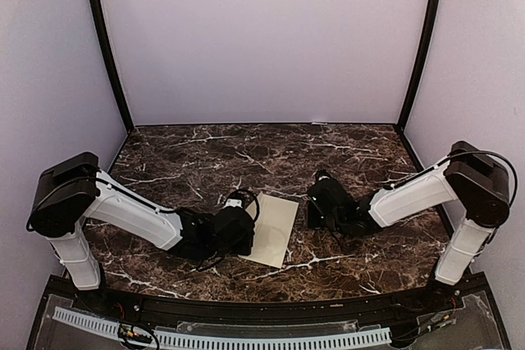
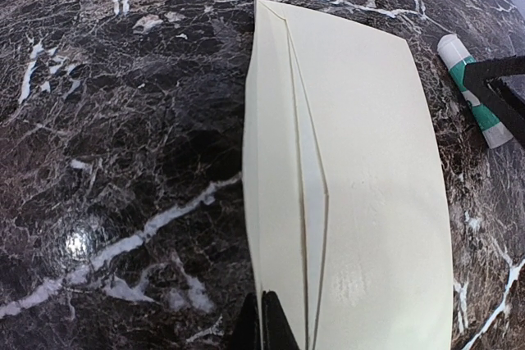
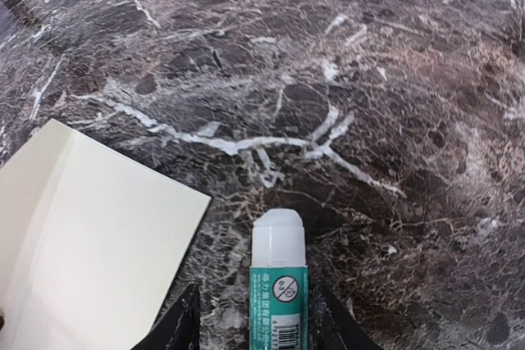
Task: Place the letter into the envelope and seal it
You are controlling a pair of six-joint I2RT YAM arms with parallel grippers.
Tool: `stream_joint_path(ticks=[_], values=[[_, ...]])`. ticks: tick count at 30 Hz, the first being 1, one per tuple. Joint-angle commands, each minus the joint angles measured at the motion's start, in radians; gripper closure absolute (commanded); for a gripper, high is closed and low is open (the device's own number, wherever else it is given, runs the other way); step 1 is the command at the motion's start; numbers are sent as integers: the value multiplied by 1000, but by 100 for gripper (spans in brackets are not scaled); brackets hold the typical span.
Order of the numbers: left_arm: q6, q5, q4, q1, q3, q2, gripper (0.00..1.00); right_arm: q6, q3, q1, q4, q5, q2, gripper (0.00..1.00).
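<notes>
**We see the envelope (image 1: 275, 229) lying flat on the marble table (image 1: 205, 153), between our two arms.**

It is a plain pale-cream rectangle, slightly turned, with no print on the face we can see. From the left wrist, long straight creases run its length near the left edge, where a narrow fold overlaps the main panel. The paper looks smooth and clean, and its far corner is sharp. Our left gripper (image 2: 264, 329) sits at the envelope's near left edge, its dark fingertips brought together on the paper there. Our right gripper (image 1: 314, 212) stands just beside the envelope's right edge and is open around a glue stick (image 3: 279, 284) with a white cap and a green label. The stick's capped end points away from the wrist, over bare marble.
</notes>
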Motion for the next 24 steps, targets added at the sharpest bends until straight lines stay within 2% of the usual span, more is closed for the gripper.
stream_joint_path(ticks=[1, 4, 8, 14, 19, 24], values=[[8, -9, -15, 4, -15, -51, 100, -57, 63, 4, -67, 4, -78, 56], [3, -5, -17, 4, -15, -58, 99, -72, 79, 26, -94, 11, -105, 53], [9, 13, -15, 4, -12, -68, 90, -74, 90, 82, -109, 38, -121, 48], [8, 37, -12, 3, -9, -77, 79, -56, 98, 147, -80, 39, -88, 47], [22, 58, -24, 3, -25, -131, 78, -45, 88, 184, -32, 21, -46, 52], [82, 130, -46, 1, -46, -272, 77, -50, 72, 194, 32, -14, -3, 60]])
